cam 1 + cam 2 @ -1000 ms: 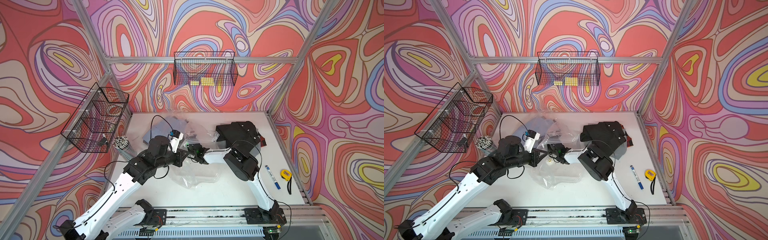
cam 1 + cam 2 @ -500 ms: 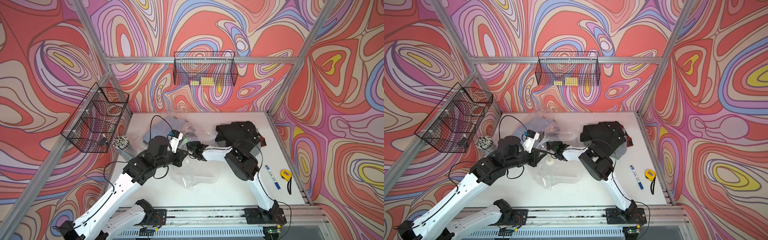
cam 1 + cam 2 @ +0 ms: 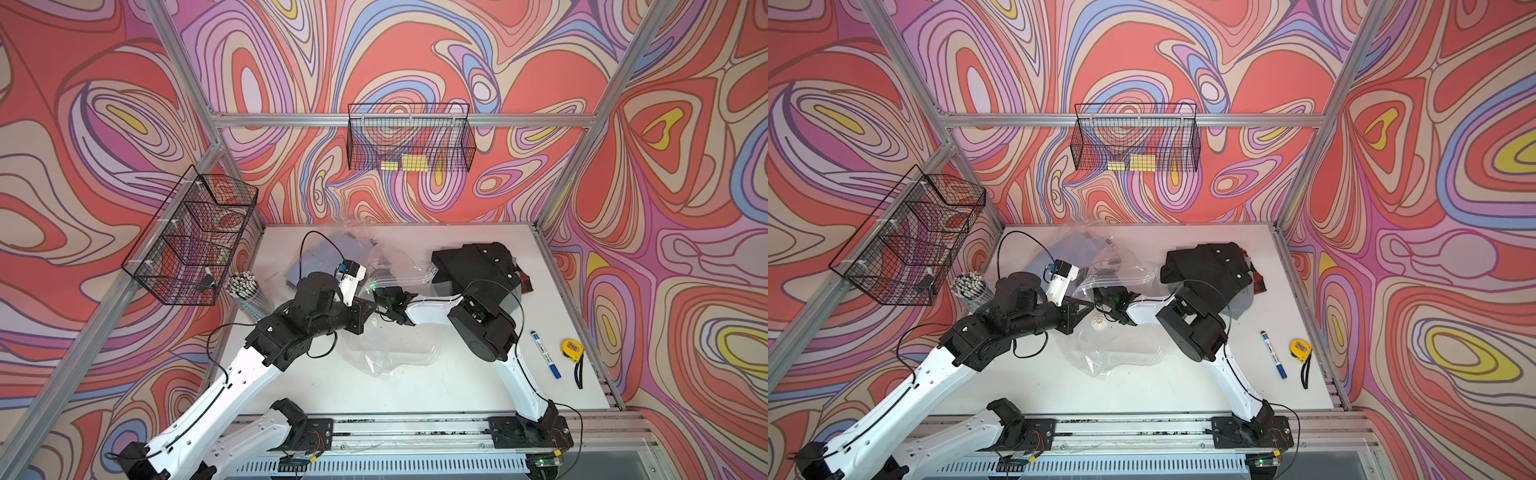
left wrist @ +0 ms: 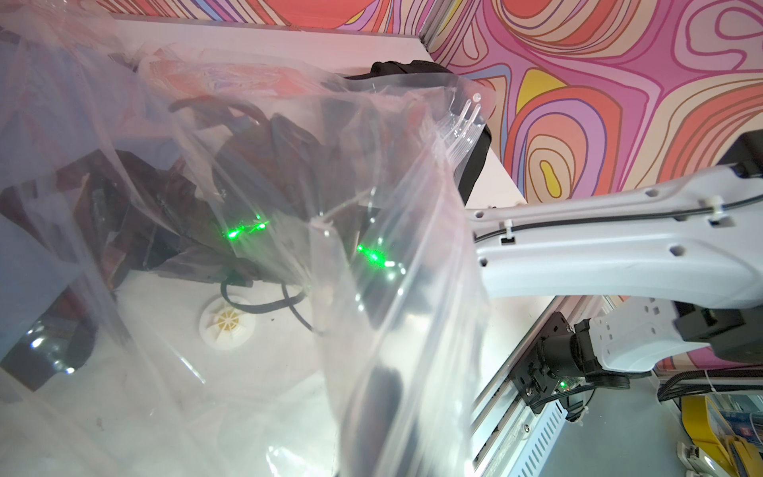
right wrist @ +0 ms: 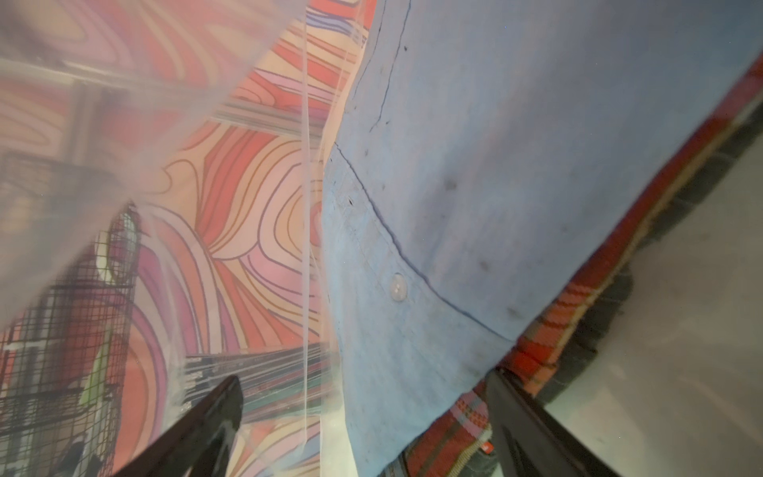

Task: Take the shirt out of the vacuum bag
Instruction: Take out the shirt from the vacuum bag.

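right gripper (image 5: pixel 363 380) spread wide, holding nothing; blue shirt (image 5: pixel 495 165) just ahead, between its fingers (image 5: pixel 206 421). left gripper (image 3: pixel 368 311) closed, apparently pinching raised film of the vacuum bag (image 3: pixel 395 353). blue shirt lies in the bag, back-left of the table (image 3: pixel 415 395).

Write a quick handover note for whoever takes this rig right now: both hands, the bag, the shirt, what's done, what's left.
Left hand: shut, apparently pinching the bag and holding its film up.
Right hand: open, reached into the bag, blue shirt right ahead, not gripped.
Shirt: inside the bag toward the table's back, plaid cloth beside it.
Done: bag opened, right hand in.
Left: close on the shirt and pull it out.
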Available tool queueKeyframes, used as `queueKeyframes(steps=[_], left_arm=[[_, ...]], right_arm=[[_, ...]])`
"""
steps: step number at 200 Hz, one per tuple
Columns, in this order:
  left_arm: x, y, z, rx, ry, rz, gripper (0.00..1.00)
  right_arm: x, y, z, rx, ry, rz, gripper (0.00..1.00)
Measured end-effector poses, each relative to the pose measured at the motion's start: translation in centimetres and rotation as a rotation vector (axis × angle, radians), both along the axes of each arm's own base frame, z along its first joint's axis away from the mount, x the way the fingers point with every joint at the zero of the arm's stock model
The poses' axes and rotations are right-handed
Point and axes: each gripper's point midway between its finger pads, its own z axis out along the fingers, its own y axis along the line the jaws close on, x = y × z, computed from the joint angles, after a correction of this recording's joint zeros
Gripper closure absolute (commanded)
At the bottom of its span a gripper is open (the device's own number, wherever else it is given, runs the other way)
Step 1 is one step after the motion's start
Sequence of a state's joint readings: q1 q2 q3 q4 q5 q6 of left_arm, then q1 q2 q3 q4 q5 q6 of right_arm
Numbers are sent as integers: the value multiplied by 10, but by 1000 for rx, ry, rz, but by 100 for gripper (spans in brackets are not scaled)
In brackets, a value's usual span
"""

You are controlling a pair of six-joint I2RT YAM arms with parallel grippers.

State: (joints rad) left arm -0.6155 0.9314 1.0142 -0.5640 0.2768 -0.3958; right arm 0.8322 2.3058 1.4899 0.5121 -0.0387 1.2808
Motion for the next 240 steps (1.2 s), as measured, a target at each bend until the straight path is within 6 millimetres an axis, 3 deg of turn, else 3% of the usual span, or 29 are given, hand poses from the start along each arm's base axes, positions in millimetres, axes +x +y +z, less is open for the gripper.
queueKeyframes(steps=[73, 126, 175, 240], left_arm=[[0, 0, 0, 2, -1, 2, 100], [1, 2, 0, 7, -6, 8, 100], [1, 2, -1, 9, -5, 8, 100], [1, 2, -2, 13, -6, 10, 100]], right_arm=[[4, 4, 5, 18, 3, -5, 5], [5, 3, -2, 18, 20, -14, 5], [-1, -5, -22, -11, 61, -28, 5], [-1, -6, -25, -26, 67, -32, 5]])
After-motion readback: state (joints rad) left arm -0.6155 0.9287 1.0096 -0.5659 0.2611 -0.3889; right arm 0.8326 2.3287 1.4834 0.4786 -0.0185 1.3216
